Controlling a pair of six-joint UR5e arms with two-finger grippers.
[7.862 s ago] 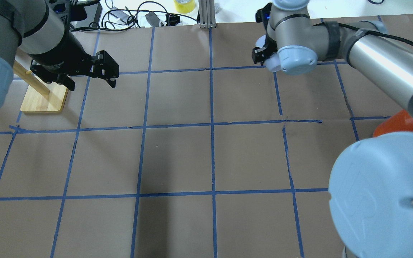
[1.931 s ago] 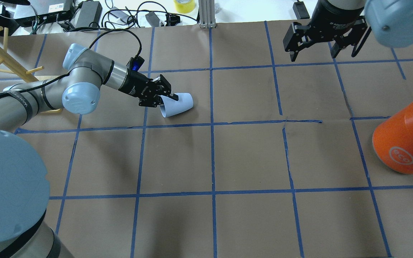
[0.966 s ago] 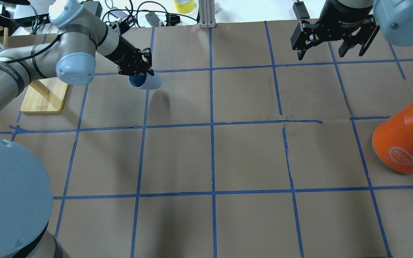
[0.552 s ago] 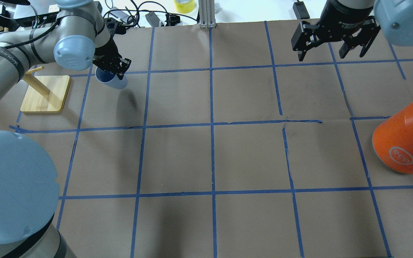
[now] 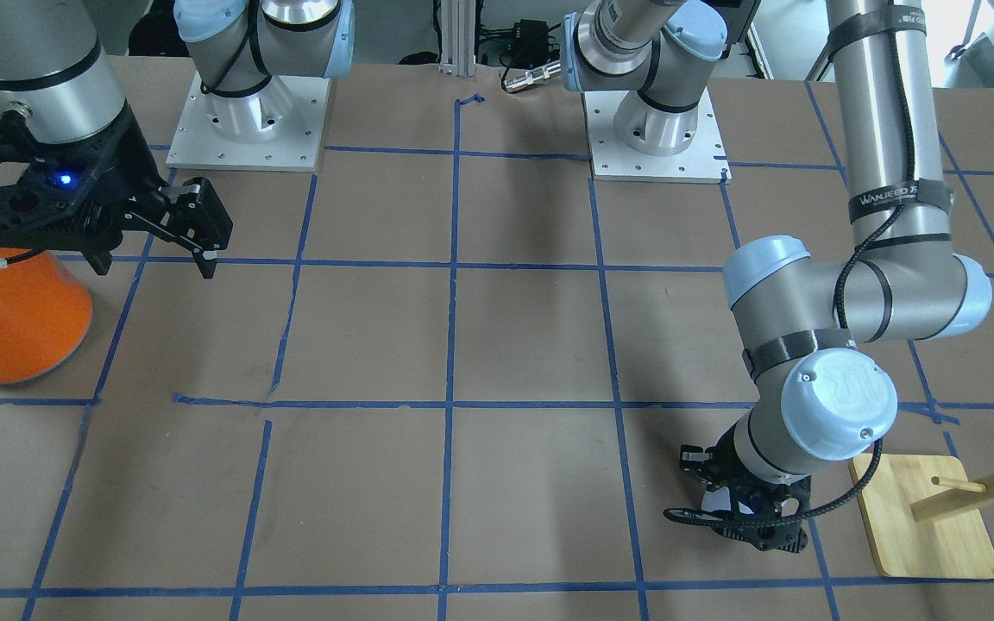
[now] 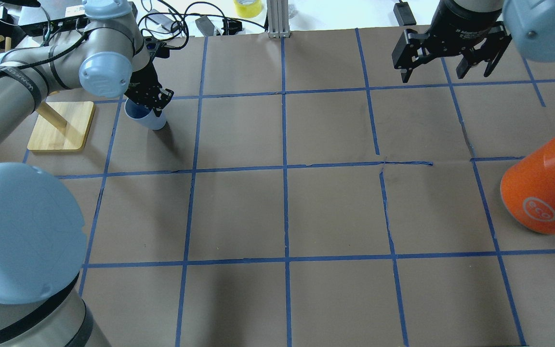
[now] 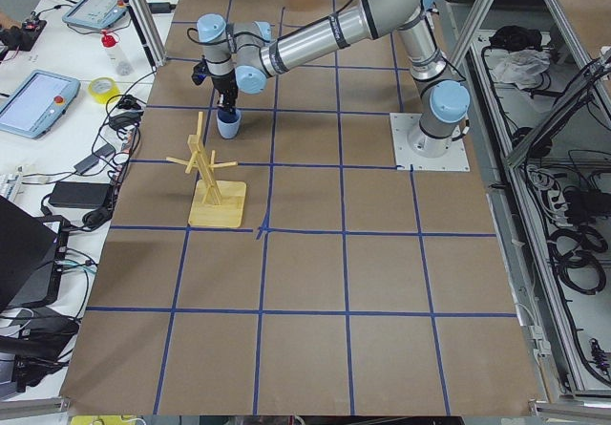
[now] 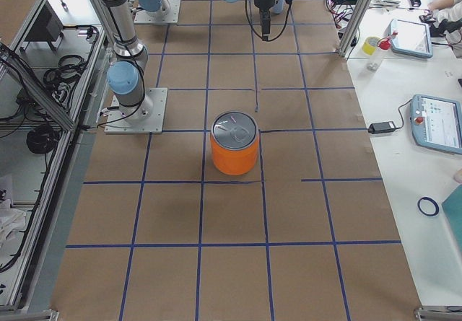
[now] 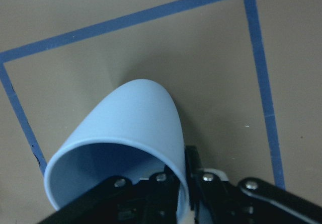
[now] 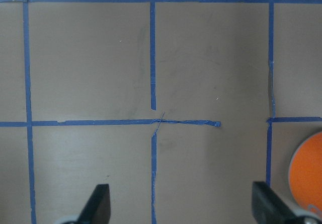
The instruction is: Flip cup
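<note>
Clock bearings are read on the overhead view, with 12 o'clock at the desk's far edge from the robot.

1. Desk [image 6: 239, 217]: brown paper cover, divided into squares by blue tape [image 6: 284, 212].
2. Cup [image 6: 146, 117]: pale blue, tapered, at about 10 o'clock on the desk, inside one taped square. Its mouth is up and tipped slightly toward 10 o'clock, and the dark inside shows. Its narrow base points down toward the desk. The left side view shows it low at the paper, but whether it touches cannot be told.
3. Left tool [image 6: 149, 102]: reaches down on the cup from 12 o'clock. Its fingers [image 9: 193, 161] pinch the cup's wall at the rim, one inside the mouth and the other outside.
4. Right tool [image 6: 443, 71]: at about 1 o'clock, above the desk. Its fingers are spread wide with nothing between them. The wrist view shows only paper and tape below, with an orange edge at its 4 o'clock corner.
5. Can [image 6: 540, 195]: orange with a silver top, upright at 3 o'clock well in from the desk's edge. It is well apart from both tools.
6. Stand [image 6: 61, 126]: a flat wooden base with a pegged post, at 9 o'clock of the cup. It is near the cup but apart from it.
7. Cables [image 6: 171, 21]: black leads beyond the 12 o'clock edge.
</note>
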